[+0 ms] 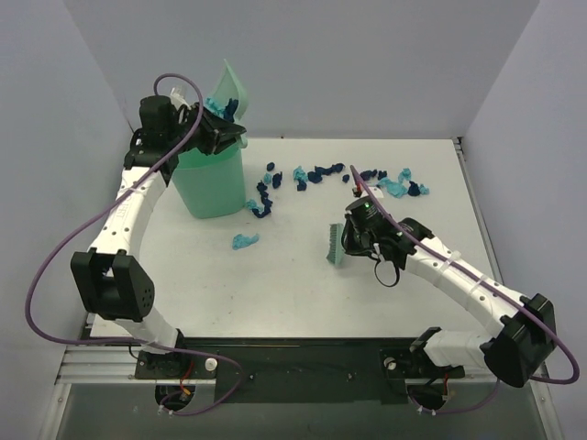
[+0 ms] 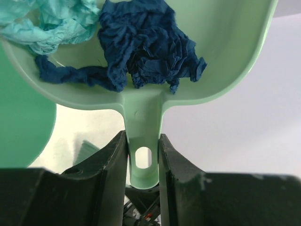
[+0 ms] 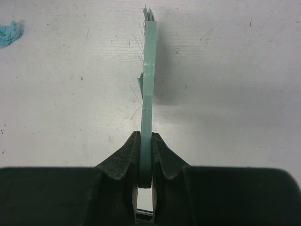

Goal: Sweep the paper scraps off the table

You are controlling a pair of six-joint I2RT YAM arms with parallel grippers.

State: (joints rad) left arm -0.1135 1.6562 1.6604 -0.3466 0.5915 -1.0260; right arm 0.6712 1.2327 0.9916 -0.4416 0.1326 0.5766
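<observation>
Navy and turquoise paper scraps [image 1: 316, 176] lie in a ragged row across the far part of the white table [image 1: 293, 293]. One turquoise scrap [image 1: 245, 241] lies apart, nearer the middle, and shows at the corner of the right wrist view [image 3: 8, 34]. My left gripper [image 2: 143, 141] is shut on the handle of a mint-green dustpan [image 2: 225, 56], tilted up over the bin [image 1: 211, 179]. Navy scraps [image 2: 146, 42] and turquoise ones [image 2: 47, 19] sit in the pan. My right gripper [image 3: 146, 141] is shut on the brush [image 3: 149, 70], whose bristles [image 1: 334, 245] hang above mid-table.
The tall mint-green bin stands at the table's far left; its wall [image 2: 19, 117] fills the left of the left wrist view. Grey walls close in the back and both sides. Both arm bases sit on the rail at the near edge [image 1: 293, 362].
</observation>
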